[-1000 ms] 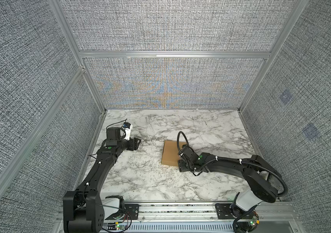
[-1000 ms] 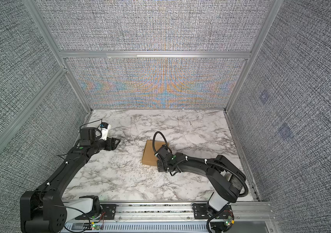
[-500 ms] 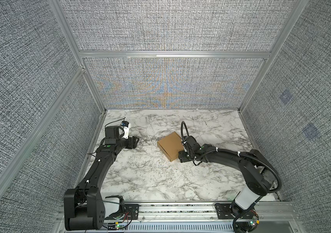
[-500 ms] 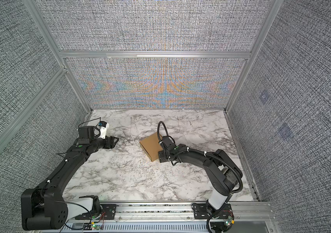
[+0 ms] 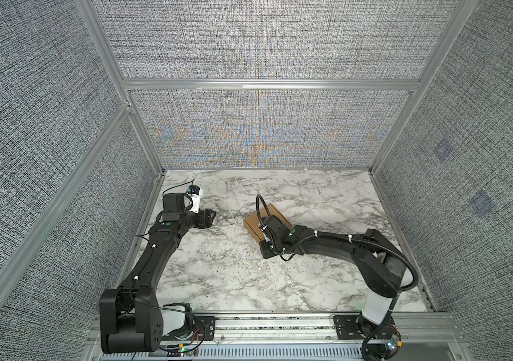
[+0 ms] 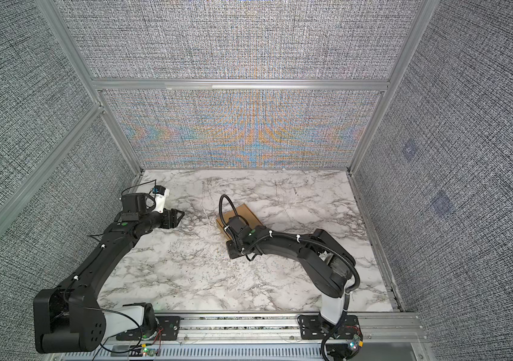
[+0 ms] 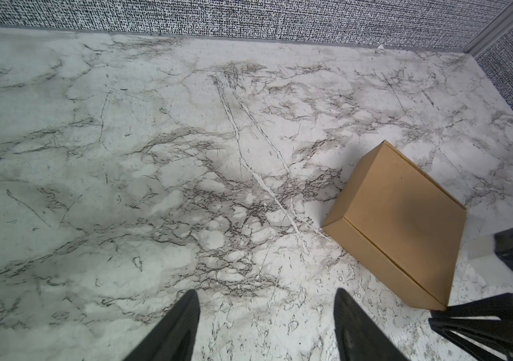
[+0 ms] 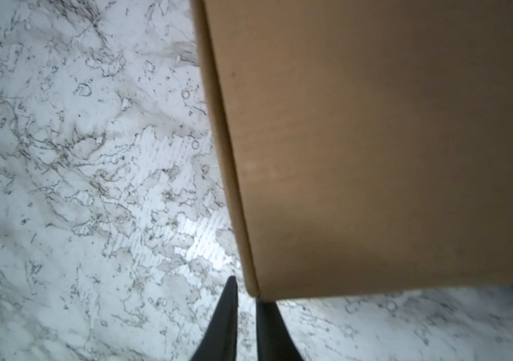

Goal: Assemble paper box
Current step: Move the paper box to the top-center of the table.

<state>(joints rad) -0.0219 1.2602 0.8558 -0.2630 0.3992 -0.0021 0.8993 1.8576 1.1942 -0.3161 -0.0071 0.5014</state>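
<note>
**Key relation.** The closed, squarish, tan-brown corrugated cardboard box [image 5: 252, 225] lies flat on the worktop, near the middle and somewhat towards the right arm's side. It has no marked long axis, and its edges run diagonally to the worktop's edges. The right claw [image 8: 244, 289] is the nearer one. It sits low at the box corner nearest the robot's base, and the box body extends away from its tips.

**Claw states.** The right claw's fingers are drawn almost together, leaving a narrow gap. The box corner stands right at the tips, and nothing is seen clamped between them. The left claw [image 7: 264, 290] is spread wide and empty. It is well apart from the box and faces it across bare surface.

**Surface and room.** The white, grey-veined marble-pattern worktop [image 5: 233, 281] looks smooth, so the box will probably slide when pushed. Grey woven wall panels [image 5: 264, 47] in aluminium framing enclose three sides.
</note>
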